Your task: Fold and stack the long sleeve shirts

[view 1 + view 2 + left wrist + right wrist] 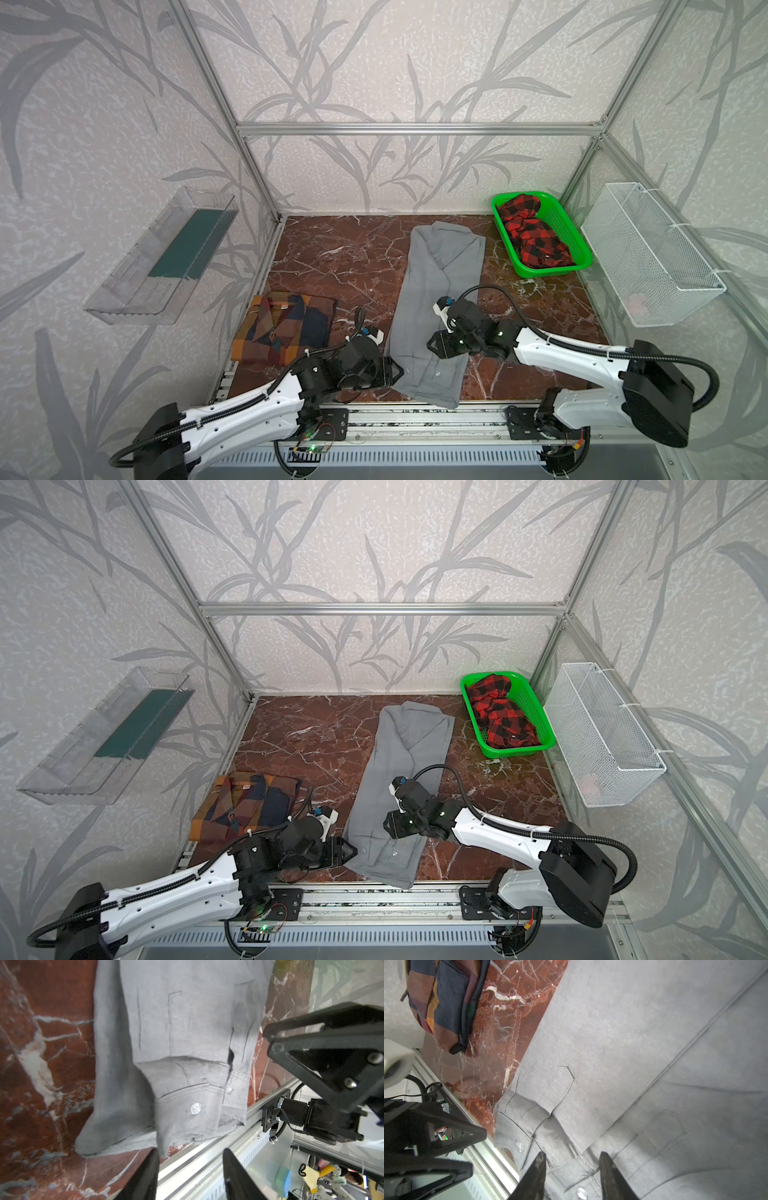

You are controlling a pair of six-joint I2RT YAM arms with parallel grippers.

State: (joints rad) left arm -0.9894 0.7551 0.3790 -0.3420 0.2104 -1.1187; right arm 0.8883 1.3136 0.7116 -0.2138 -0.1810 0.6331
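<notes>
A grey long sleeve shirt (440, 291) (407, 762) lies on the marble table as a long narrow strip, collar at the far end, both buttoned cuffs at the near end. A folded orange, brown and navy checked shirt (282, 328) (245, 808) rests at the near left. My left gripper (397, 372) (190, 1150) is open beside the grey shirt's near left corner, its jaws empty over the table's edge. My right gripper (432, 345) (572, 1154) is open just above the grey shirt's (633, 1043) cuffs, its fingers straddling a cuff without closing on it.
A green basket (579, 245) at the far right holds a crumpled red and black plaid cloth. A white wire basket (652, 253) hangs on the right wall, a clear tray (162, 257) on the left wall. An aluminium rail (415, 415) runs along the table's near edge.
</notes>
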